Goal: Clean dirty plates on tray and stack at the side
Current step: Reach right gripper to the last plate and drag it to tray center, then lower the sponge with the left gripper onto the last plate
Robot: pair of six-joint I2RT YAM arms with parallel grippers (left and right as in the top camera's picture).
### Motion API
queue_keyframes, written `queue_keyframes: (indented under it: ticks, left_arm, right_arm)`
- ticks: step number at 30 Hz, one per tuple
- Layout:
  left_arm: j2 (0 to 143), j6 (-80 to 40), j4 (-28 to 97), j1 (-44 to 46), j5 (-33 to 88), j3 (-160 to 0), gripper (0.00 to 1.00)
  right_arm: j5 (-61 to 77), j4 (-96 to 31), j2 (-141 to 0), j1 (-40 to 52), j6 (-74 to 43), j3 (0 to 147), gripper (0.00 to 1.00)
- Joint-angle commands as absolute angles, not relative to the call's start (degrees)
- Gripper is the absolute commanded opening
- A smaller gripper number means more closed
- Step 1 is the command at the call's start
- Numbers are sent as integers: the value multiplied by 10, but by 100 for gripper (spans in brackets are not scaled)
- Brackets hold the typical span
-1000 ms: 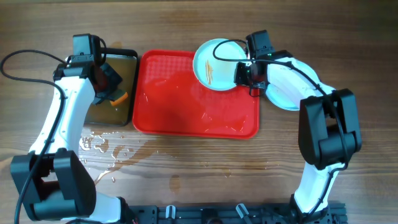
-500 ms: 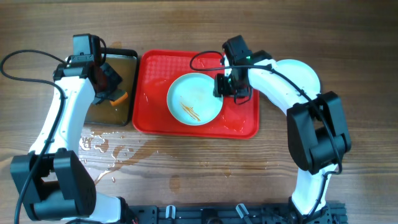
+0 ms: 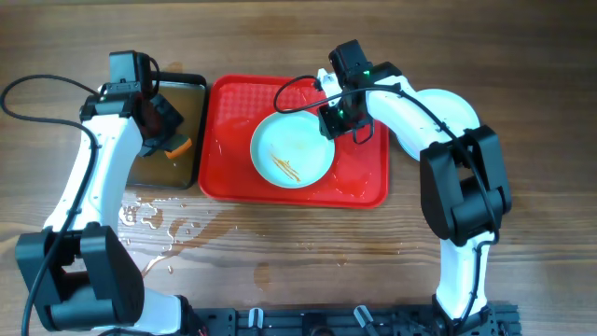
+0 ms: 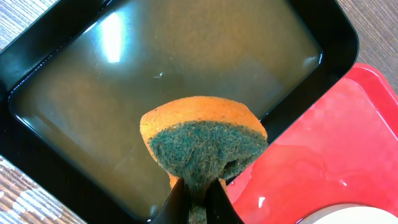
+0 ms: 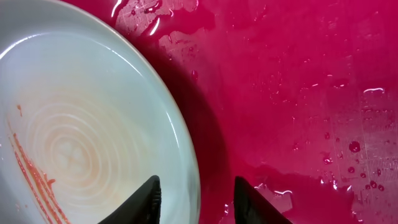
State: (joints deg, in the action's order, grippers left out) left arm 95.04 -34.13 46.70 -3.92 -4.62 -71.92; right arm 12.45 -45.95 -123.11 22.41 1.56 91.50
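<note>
Wooden table [image 3: 308, 252] bears tray [image 3: 233, 112] lengthwise left-right, plate [image 3: 291, 149] lying face-up.

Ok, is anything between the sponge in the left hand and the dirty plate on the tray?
Nothing visible. From the sponge, over the black pan, only bare wet tray lies before the plate. The right hand sits at the plate's far rim, off that path.

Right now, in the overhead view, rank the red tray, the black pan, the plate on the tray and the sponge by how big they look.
1. red tray
2. black pan, partly covered by the left arm
3. plate
4. sponge, only an orange corner showing
</note>
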Motion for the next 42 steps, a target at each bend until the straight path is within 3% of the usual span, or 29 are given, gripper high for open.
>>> queue_keyframes:
  ticks: [1, 4, 9, 12, 15, 20, 25, 26, 28, 29, 30, 31, 32, 42]
  left_arm:
    - [956, -334, 465, -43, -47, -720, 4]
    - [956, -334, 465, -43, -46, -720, 4]
    - [956, -334, 465, -43, -45, -720, 4]
    - [956, -334, 465, -43, -45, -720, 4]
    - [956, -334, 465, -43, -43, -720, 4]
    - [956, -334, 465, -43, -10, -720, 4]
    - [956, -334, 465, -40, -4, -720, 4]
    - [956, -334, 464, -36, -4, -719, 4]
    - [957, -334, 458, -27, -4, -718, 4]
    - [958, -334, 444, -17, -4, -712, 4]
    - [958, -334, 430, -8, -4, -705, 4]
    - [958, -334, 412, 3, -4, -695, 4]
    - [958, -335, 392, 15, -4, -684, 4]
    - [1030, -306, 249, 111, -4, -646, 4]
  right_arm:
    - [143, -457, -1251, 223, 39, 923, 33]
    - [144, -477, -1273, 224, 41, 948, 20]
    - [140, -512, -1295, 234, 45, 980, 16]
    - [153, -536, -1296, 237, 25, 987, 6]
    - [193, -539, -1296, 242, -29, 988, 4]
    - [173, -446, -1299, 258, -265, 972, 4]
    - [167, -437, -1318, 270, -288, 966, 4]
    - [169, -436, -1320, 270, -290, 966, 11]
    - [169, -431, -1322, 270, -294, 966, 35]
    - [169, -428, -1322, 269, -302, 966, 38]
    - [169, -426, -1322, 269, -302, 966, 34]
    - [169, -424, -1322, 269, -302, 966, 11]
    - [169, -423, -1322, 270, -301, 966, 4]
    - [167, -423, -1322, 270, -295, 966, 4]
